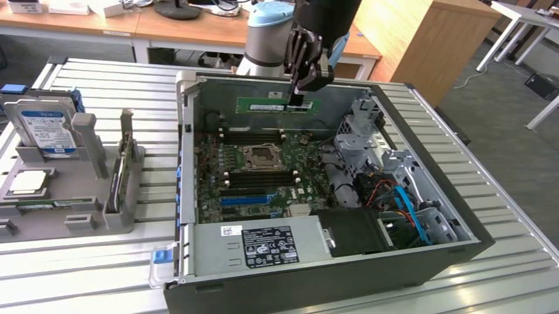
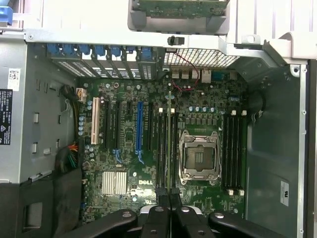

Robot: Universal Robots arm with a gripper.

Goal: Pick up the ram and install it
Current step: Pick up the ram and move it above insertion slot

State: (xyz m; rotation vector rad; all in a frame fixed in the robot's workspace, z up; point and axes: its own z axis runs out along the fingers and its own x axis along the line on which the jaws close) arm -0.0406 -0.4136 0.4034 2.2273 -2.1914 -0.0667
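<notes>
tool [image 1: 299, 98] clamped shut on one end of the ram [image 1: 266, 105]; stick held level, hanging edge-down below the fingertips, over the open computer case [image 1: 186, 131]; motherboard [image 1: 302, 175] lies underneath, ram running alongside the cpu socket [image 2: 199, 157], apart from the board

Background — wooden desks [image 1: 201, 29], wooden cabinet [image 1: 428, 39], grey floor [image 1: 498, 124].

Black pincer [image 1: 298, 100], grey-and-blue arm [image 1: 264, 36]
</notes>
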